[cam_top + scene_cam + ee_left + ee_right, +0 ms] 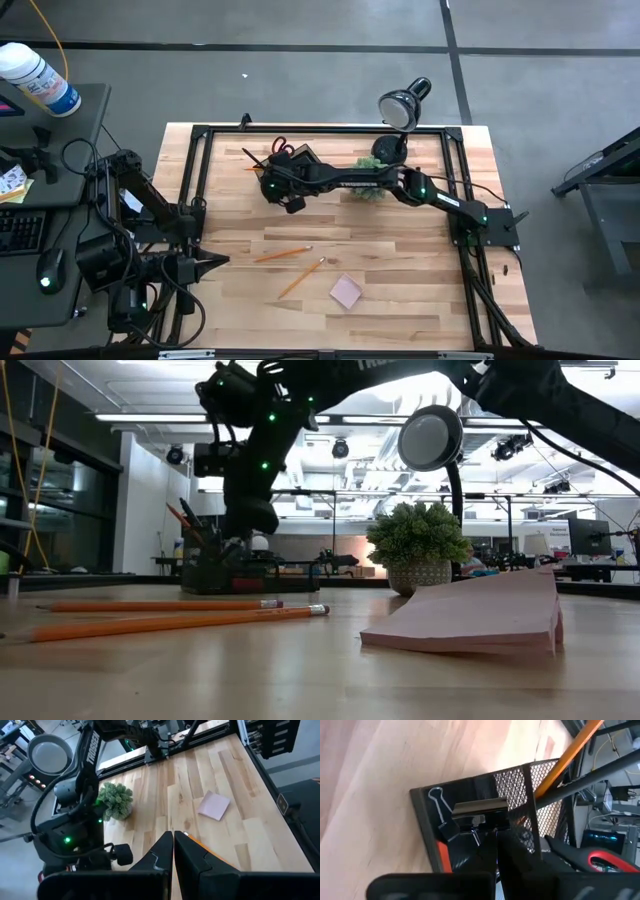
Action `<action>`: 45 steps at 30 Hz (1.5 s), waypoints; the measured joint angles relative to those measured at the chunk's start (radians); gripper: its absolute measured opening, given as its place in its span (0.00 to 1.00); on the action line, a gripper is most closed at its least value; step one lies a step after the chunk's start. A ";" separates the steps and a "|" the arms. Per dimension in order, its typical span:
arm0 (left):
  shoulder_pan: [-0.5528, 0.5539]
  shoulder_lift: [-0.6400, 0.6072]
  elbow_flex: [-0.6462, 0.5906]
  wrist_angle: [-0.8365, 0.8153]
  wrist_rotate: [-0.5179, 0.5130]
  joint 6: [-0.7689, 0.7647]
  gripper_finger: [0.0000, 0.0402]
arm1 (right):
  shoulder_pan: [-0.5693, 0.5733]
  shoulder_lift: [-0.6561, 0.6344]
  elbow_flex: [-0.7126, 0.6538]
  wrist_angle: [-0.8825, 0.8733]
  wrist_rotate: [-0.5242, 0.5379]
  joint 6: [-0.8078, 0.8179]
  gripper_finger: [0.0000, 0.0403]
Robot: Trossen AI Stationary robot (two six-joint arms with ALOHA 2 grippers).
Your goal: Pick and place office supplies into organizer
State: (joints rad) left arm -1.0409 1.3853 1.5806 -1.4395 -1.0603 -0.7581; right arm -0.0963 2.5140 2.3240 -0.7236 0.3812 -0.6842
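Observation:
The organizer (283,158) is a dark mesh box at the table's far side, beside the plant (418,540). It holds an upright orange pencil (570,752), a dark pen and red-handled scissors (283,146). My right gripper (496,837) points down into its low front tray, shut at a black binder clip (476,812). Two orange pencils (283,254) (300,278) and a pink sticky-note pad (346,291) lie flat on the near half of the table. My left gripper (222,262) is shut and waits at the table's left edge, touching nothing. My right gripper comes from above, pointing down into the organizer's front tray. Its fingertips (490,845) close on the binder clip's nearer wire handle (478,836). The clip's black body is level, and another clip's wire handle (437,800) lies out flat. Whether the clip rests on the tray floor I cannot tell.
A black desk lamp (405,105) stands at the far edge, its head beyond the plant. The right arm stretches across the far half of the table over the plant. A black frame (195,170) runs along the table's left, far and right sides. Bare wood (400,250) lies around the pad.

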 joint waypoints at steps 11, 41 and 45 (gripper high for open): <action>0.000 0.000 0.000 0.001 0.000 -0.010 0.01 | -0.002 0.017 -0.001 0.002 0.016 0.022 0.13; 0.000 0.000 0.000 -0.001 0.107 -0.006 0.01 | 0.224 -0.051 0.023 -0.436 -0.419 0.380 0.18; 0.000 0.000 0.000 -0.001 0.107 -0.006 0.01 | 0.230 -0.050 -0.011 -0.455 -0.418 0.410 0.18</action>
State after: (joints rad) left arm -1.0409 1.3853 1.5806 -1.4403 -0.9531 -0.7639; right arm 0.1337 2.4636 2.3133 -1.1788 -0.0364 -0.2746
